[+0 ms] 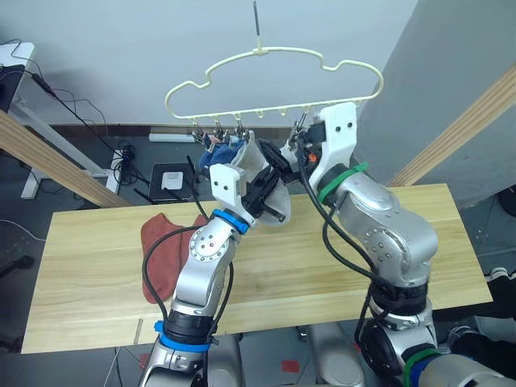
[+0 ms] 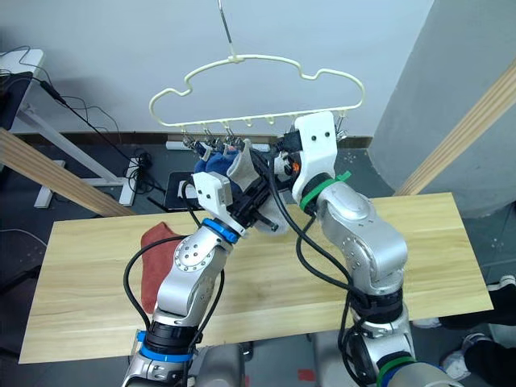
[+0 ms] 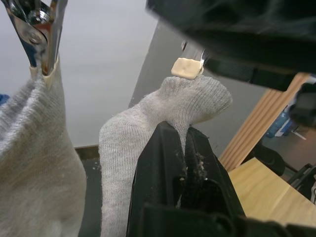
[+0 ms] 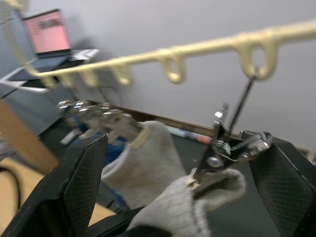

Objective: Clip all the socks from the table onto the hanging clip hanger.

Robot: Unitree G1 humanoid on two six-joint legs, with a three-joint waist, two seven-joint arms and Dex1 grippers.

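Note:
The cream clip hanger (image 1: 274, 76) hangs above the table (image 1: 97, 266). My left gripper (image 3: 186, 132) is shut on a light grey sock (image 3: 148, 143) and holds its edge up right under a silver clip (image 3: 186, 66). My right gripper (image 4: 182, 148) is open, one finger on each side of that clip (image 4: 222, 153). Another grey sock (image 3: 34, 148) hangs from the clip beside it. Blue fabric (image 1: 211, 155) hangs from the clips at the hanger's left. Rust-red socks (image 1: 165, 246) lie on the table to the left of my left arm.
Slanted wooden poles stand at the left (image 1: 48, 157) and right (image 1: 459, 133) of the table. Cables and a white device (image 1: 171, 179) lie on the floor behind it. A laptop (image 4: 49, 34) sits on a stand at the far left.

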